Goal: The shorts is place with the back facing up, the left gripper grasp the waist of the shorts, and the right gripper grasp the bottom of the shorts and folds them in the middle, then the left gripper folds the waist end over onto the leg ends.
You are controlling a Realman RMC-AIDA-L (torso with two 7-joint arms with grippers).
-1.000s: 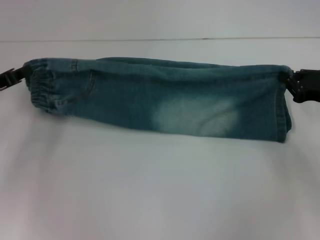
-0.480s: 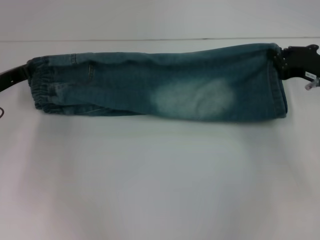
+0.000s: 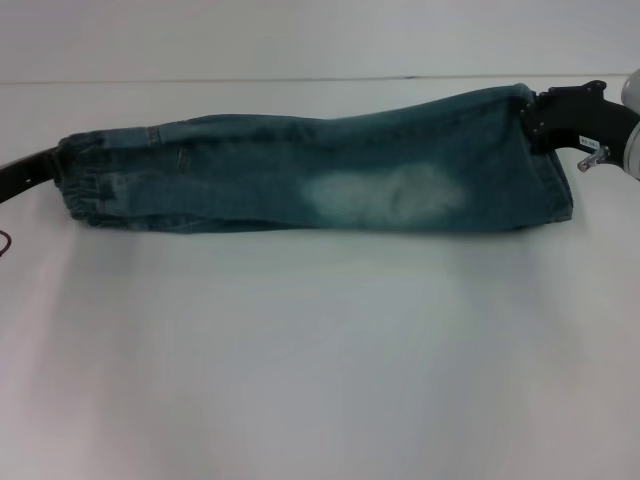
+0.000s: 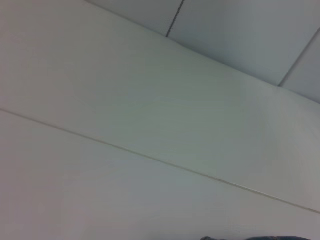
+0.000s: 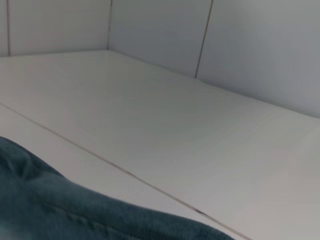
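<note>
Shorts [image 3: 320, 175] lie folded lengthwise on the table [image 3: 320, 380]; left gripper [image 3: 30, 170] pinches the waist [image 3: 85, 180], right gripper [image 3: 545, 120] pinches the bottom [image 3: 550, 170]. Next, I judge: both grippers let go.

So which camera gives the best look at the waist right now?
The head view: the waist shows whole, beside the left gripper. Left wrist shows only a denim sliver at the frame edge; right wrist shows denim, no waistband.

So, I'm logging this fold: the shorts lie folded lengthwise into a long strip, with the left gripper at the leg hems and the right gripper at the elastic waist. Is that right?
Not quite: the ends are swapped. In the head view the left gripper is at the ruffled waist and the right gripper at the leg ends. The shorts do lie as a long strip.
</note>
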